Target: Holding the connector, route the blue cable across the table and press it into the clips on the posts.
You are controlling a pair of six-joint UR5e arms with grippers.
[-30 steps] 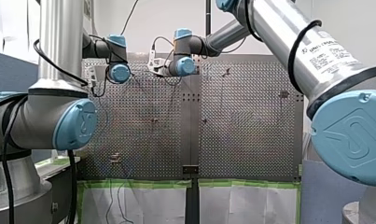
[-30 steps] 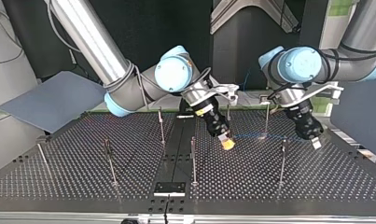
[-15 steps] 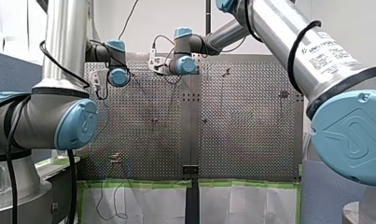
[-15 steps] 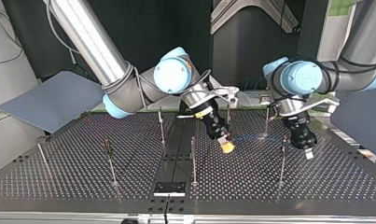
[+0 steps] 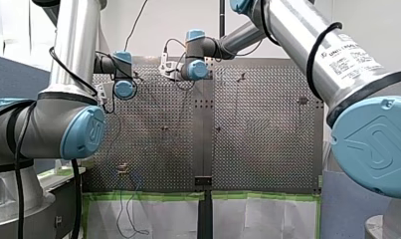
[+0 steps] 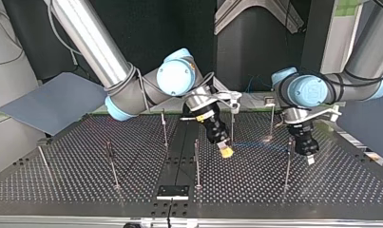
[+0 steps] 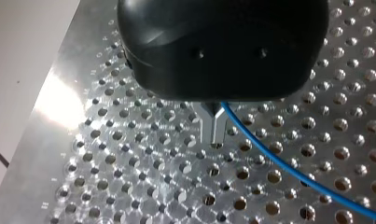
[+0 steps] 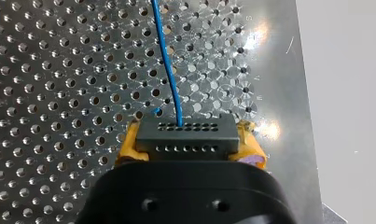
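While my right gripper [image 8: 188, 140] has its yellow pads [image 8: 129, 148] closed tight on the dark connector [image 8: 186, 133], the blue cable [image 8: 169, 70] leaves the connector's far face and runs straight ahead over the perforated table [image 8: 59, 93]; in the top view this gripper hangs just above the table near its middle, right of a near post [image 6: 196, 164]; from there the cable stretches level to that view's right, above the holes, toward my left gripper [image 6: 310, 160]; it passes the top of another post [image 6: 287, 166], and whether it sits in a clip there I cannot tell; in the left wrist view the black gripper's metal fingers [image 7: 212, 128] are pressed together with no gap, gripping the cable, which comes out at their side and slants away low over the table.
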